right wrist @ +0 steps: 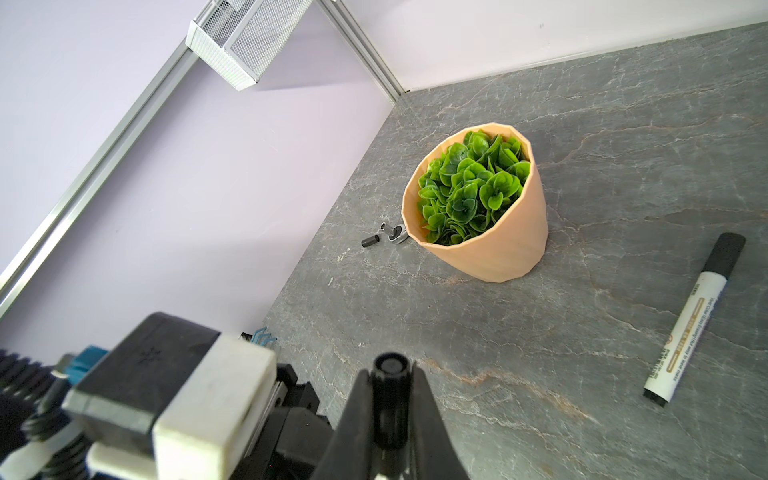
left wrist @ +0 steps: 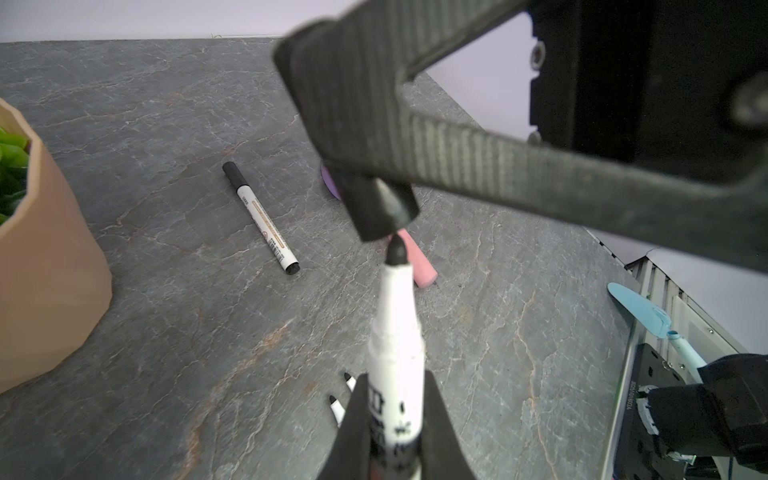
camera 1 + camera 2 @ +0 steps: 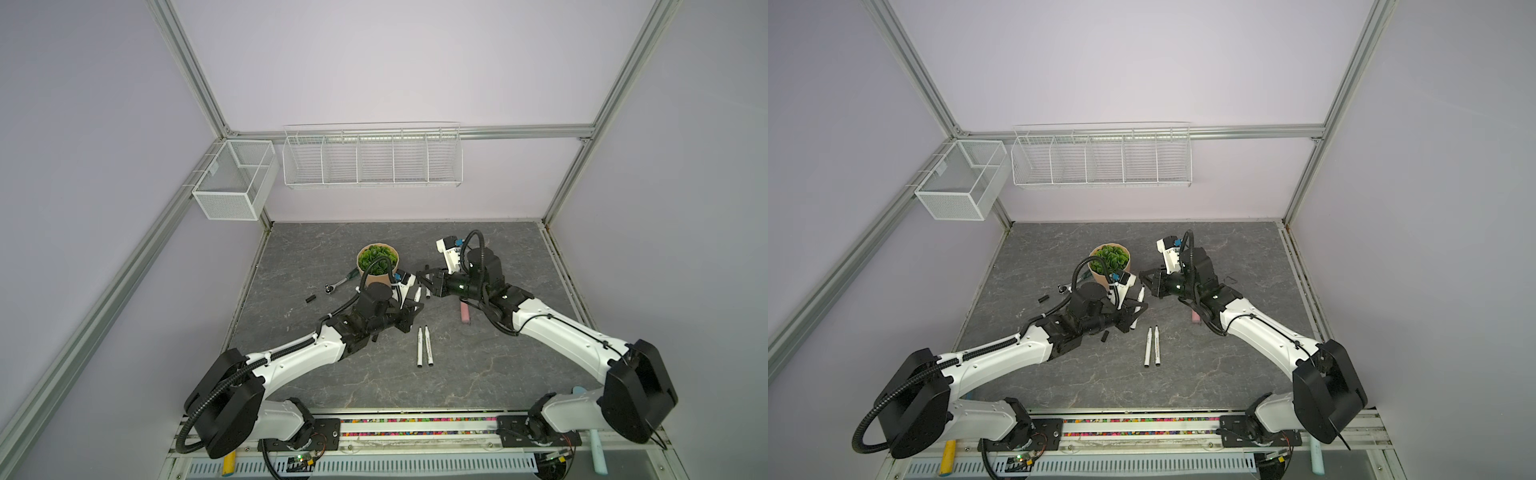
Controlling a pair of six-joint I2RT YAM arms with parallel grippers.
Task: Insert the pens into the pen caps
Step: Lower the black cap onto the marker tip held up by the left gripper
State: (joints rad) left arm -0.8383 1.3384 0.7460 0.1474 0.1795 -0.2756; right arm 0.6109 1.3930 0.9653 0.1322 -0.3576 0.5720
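Note:
In the left wrist view my left gripper is shut on a white pen. The pen's dark tip points at the mouth of a black pen cap and sits right at its rim. My right gripper is shut on that pen cap. In both top views the two grippers meet mid-table. Two bare pens lie side by side nearer the front. A capped pen lies flat on the table. Loose pen caps lie at the left and by the left wrist.
A tan pot of green leaves stands just behind the left gripper, with a metal ratchet wrench beside it. A pink-handled scoop lies under the right arm. White wire baskets hang on the back wall.

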